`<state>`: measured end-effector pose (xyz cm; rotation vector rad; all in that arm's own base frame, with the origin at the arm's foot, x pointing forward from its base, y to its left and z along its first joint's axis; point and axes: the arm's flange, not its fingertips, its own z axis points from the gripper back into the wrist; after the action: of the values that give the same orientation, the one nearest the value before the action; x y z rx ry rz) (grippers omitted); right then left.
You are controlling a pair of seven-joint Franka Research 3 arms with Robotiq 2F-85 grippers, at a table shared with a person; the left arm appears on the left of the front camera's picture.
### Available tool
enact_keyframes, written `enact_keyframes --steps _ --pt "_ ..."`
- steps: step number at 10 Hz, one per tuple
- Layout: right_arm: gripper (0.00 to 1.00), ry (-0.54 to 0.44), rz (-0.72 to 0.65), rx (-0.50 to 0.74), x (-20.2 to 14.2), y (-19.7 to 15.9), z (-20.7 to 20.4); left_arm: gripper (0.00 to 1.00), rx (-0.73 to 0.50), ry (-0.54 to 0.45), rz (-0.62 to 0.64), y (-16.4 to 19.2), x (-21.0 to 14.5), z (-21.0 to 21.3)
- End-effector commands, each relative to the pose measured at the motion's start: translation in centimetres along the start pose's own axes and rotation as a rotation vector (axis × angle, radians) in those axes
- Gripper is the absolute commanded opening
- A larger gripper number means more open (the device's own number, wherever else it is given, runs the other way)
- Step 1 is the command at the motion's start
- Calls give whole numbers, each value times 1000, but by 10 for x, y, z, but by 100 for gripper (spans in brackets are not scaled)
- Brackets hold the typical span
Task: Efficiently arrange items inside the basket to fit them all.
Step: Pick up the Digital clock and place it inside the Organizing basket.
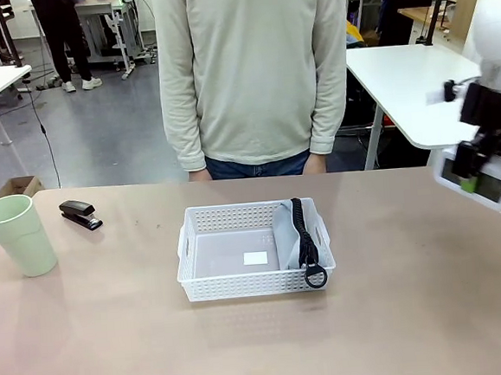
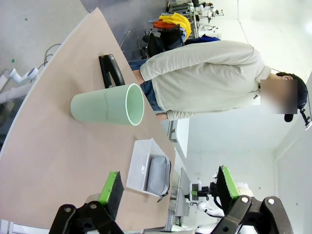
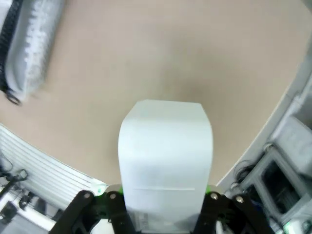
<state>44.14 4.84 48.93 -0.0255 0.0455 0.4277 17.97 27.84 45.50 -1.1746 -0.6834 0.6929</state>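
Observation:
The white perforated basket [image 1: 241, 285] sits mid-table with the grey pouch [image 1: 291, 236] standing on edge against its right wall, black strap [image 1: 305, 235] draped over it. A pale green cup [image 1: 18, 235] and a small black stapler [image 1: 80, 214] stand at the table's far left. My right gripper [image 1: 479, 169] hangs above the table's right edge, shut on the white rounded box [image 3: 165, 156], which juts out between its fingers. My left gripper [image 2: 168, 190] is open, held above the table with the cup [image 2: 108, 105] and stapler [image 2: 111, 70] ahead of it.
A person in a cream sweater [image 1: 254, 66] stands at the far edge behind the basket, arms at the sides. The basket's left part holds just a small white label [image 1: 255, 258]. White tables [image 1: 403, 80] stand beyond.

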Motion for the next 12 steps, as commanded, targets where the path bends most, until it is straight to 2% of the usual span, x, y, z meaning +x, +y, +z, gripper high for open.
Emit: enact_keyframes --steps 1,2,3,4,5,7,9,10,11,12 --pt "53 -33 130 -95 75 52 22 100 -26 -7 -23 -1 1 -1" --pt "53 -47 193 -80 109 90 29 100 -26 -7 -23 -1 1 -1" --pt "53 -48 185 -40 141 132 33 100 -26 -7 -23 -1 1 -1" --pt "53 2 184 32 170 181 29 100 -26 -7 -23 -1 1 -1" --pt "53 30 227 76 186 224 19 100 -26 -7 -23 -1 1 -1" --pt "53 74 354 188 193 293 -8 100 -26 -7 -23 -1 1 -1" --pt "53 135 562 271 171 339 -31 100 -26 -7 -23 -1 1 -1" --pt "53 129 631 239 158 341 -25 100 -26 -7 -23 -1 1 -1" --pt "53 93 460 240 182 343 -38 100 -26 -7 -23 -1 1 -1" --pt "53 93 460 240 182 343 -38 100 -26 -7 -23 -1 1 -1"
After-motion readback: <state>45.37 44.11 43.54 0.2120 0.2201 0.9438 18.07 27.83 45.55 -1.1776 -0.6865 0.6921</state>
